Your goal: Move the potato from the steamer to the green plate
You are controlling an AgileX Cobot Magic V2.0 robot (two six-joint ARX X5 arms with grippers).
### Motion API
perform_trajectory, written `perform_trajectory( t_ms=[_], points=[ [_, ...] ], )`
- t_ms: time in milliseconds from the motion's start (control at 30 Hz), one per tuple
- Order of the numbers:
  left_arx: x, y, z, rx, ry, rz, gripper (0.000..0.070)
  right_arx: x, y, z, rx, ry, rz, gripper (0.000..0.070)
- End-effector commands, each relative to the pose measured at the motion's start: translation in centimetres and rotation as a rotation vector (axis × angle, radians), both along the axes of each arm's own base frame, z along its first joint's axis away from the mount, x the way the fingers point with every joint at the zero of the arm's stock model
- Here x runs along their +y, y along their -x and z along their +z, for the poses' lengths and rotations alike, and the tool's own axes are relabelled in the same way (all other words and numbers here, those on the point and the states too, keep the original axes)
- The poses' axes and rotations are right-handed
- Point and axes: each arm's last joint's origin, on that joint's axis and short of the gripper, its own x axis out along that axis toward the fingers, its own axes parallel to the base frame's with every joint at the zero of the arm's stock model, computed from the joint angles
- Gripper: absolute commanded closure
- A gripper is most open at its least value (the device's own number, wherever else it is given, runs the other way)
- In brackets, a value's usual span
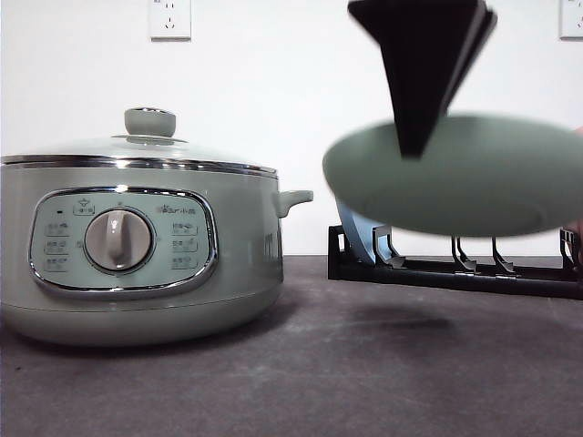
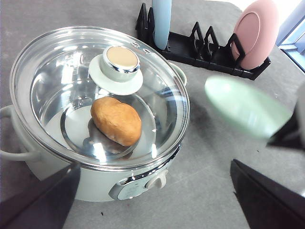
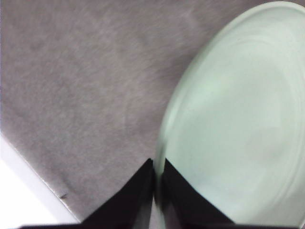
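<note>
The pale green steamer (image 1: 137, 264) stands at the left of the table with its glass lid (image 2: 57, 81) on. Through the lid the orange-brown potato (image 2: 116, 120) lies on the floor of the pot. My right gripper (image 1: 414, 137) is shut on the rim of the green plate (image 1: 474, 177), which hangs blurred in the air to the right of the steamer. In the right wrist view its fingers (image 3: 138, 191) pinch the plate's edge (image 3: 238, 129) over bare table. My left gripper (image 2: 152, 166) hovers open above the steamer's front, holding nothing.
A black plate rack (image 1: 455, 269) stands at the back right, holding a blue plate (image 2: 162, 21) and a pink plate (image 2: 255, 33). The lid's green knob (image 2: 121, 59) sticks up at its centre. Dark grey table (image 1: 364, 364) lies open in front of the rack.
</note>
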Motion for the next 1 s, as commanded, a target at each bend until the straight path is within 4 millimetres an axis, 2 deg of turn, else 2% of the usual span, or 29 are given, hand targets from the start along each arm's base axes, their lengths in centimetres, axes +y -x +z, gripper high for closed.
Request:
perform_trajectory(
  t_ms=[0, 433, 867, 900, 967],
  points=[
    [0.0, 0.1, 0.8, -0.034, -0.006, -0.009, 0.0059, 0.6, 0.3, -0.8, -0.018, 0.001, -0.013, 0.0696],
    [0.0, 0.1, 0.8, -0.034, -0.006, -0.009, 0.0059, 0.7, 1.3, -6.8, -0.054, -0.013, -0.003, 0.0696],
    [0.0, 0.1, 0.8, -0.033, -0.006, -0.009, 0.0059, 0.5, 1.7, -9.2, -0.024, -0.064, 0.003, 0.0688],
    [0.0, 0.1, 0.8, -0.032, -0.006, -0.009, 0.0058, 0.5, 1.7, -9.3, -0.022, -0.065, -0.010, 0.0656],
    [0.0, 0.1, 0.7, -0.032, -0.006, -0.009, 0.0059, 0.4, 1.7, -9.3, -0.019, -0.069, -0.028, 0.0519]
  ],
)
